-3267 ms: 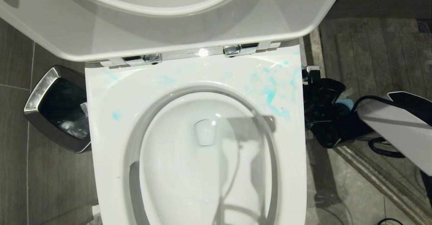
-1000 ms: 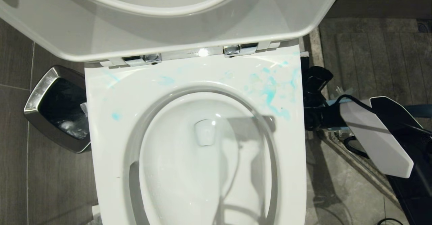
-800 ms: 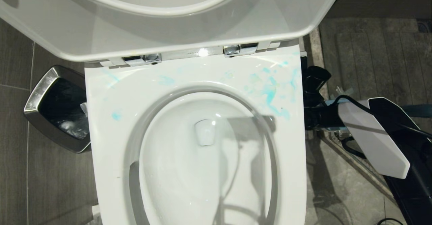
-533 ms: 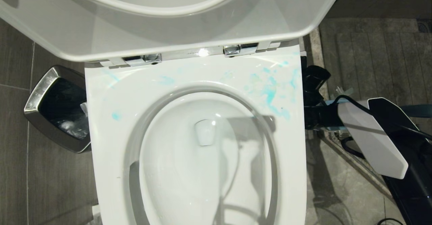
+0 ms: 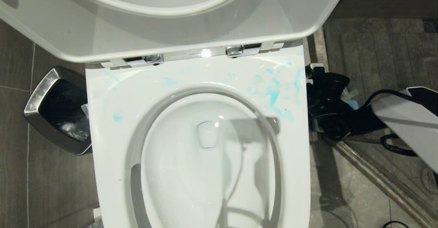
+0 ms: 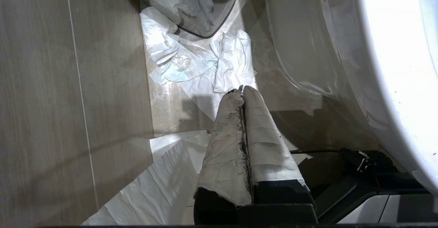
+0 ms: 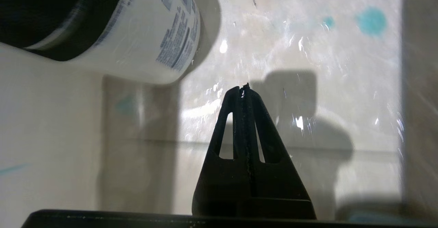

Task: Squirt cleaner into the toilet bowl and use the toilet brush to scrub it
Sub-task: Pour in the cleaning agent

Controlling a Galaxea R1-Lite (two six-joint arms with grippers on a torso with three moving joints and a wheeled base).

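In the head view the toilet bowl sits open below the camera with its lid raised, so its inside is free to reach. Teal smears of cleaner liquid lie on the rim to the robot's right rather than down in the bowl, which suggests the squirting has not yet landed where it should. A steel waste bin stands on the floor to the left. The right arm reaches in beside the toilet's right flank, low by the floor, probably because the cleaning things are kept there; the toilet brush cannot be made out. In the left wrist view the left pincer, wrapped in pale cloth, is pressed shut on nothing and hangs over crumpled tissue on the floor beside the toilet's base, seemingly parked. In the right wrist view the right pincer is also fully closed and empty, over a wet, pale surface spotted with teal. The cleaner bottle shows close to the tips but apart from them, tilted and ungripped.
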